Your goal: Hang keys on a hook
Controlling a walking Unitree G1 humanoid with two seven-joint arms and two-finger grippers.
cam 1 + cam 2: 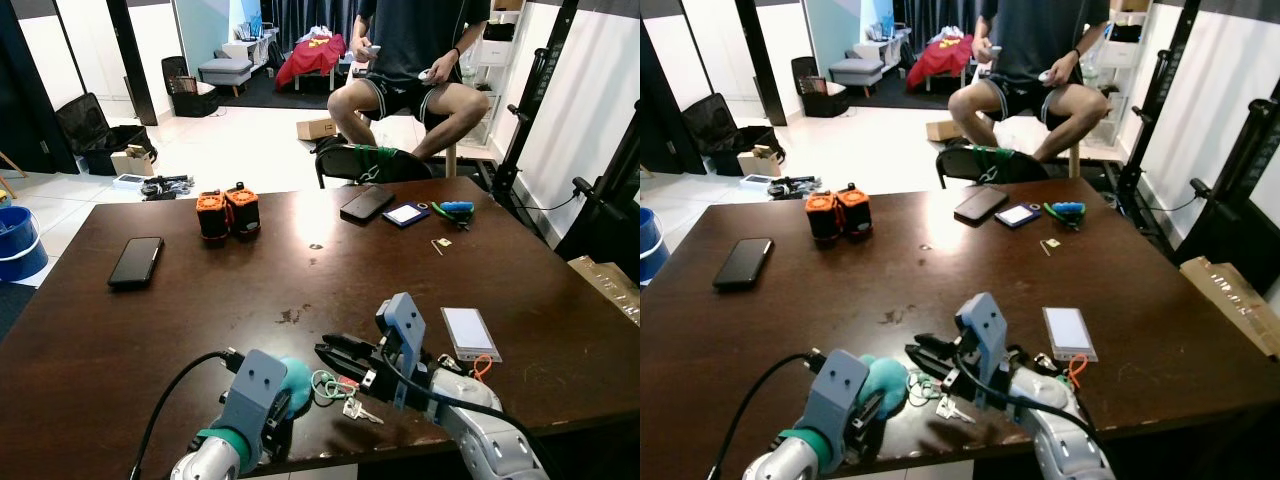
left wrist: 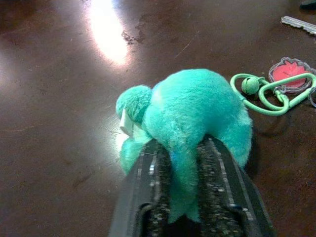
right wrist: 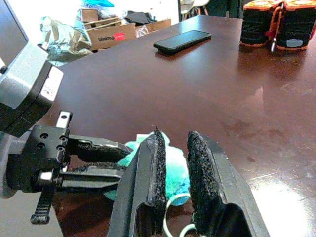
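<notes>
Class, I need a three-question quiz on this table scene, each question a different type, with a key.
1. True or false: the left end effector is shut on the teal plush.
2. Which lies nearest the plush? A. green cord loop B. black phone C. orange packs
3. Fill in: the right end effector points toward the robot's ____ side, over the keys.

Key: 1 true. 2 A. 3 left.
</notes>
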